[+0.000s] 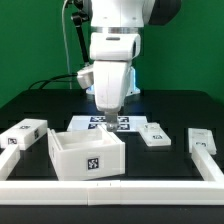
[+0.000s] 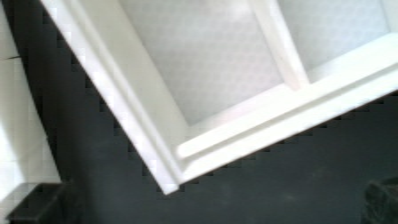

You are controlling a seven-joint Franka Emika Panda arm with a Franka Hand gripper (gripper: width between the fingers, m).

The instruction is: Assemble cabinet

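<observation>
The cabinet shell (image 1: 88, 152), an open white box with a tag on its front, stands at the front centre of the black table. My gripper (image 1: 108, 122) hangs just behind its back wall, low over the table. In the wrist view the shell's white rim and pale inside (image 2: 196, 70) fill the picture, with one corner (image 2: 173, 183) pointing at the dark table. My gripper (image 2: 210, 208) is open and empty. Its dark fingertips (image 2: 36, 206) show only at the picture's two lower corners, apart from the shell.
Three tagged white blocks lie around: one at the exterior view's left (image 1: 22, 134), a flat one (image 1: 153, 134) and another (image 1: 203, 141) at its right. The marker board (image 1: 128, 125) lies behind the shell. White border rails (image 1: 110, 188) run along the table's edges.
</observation>
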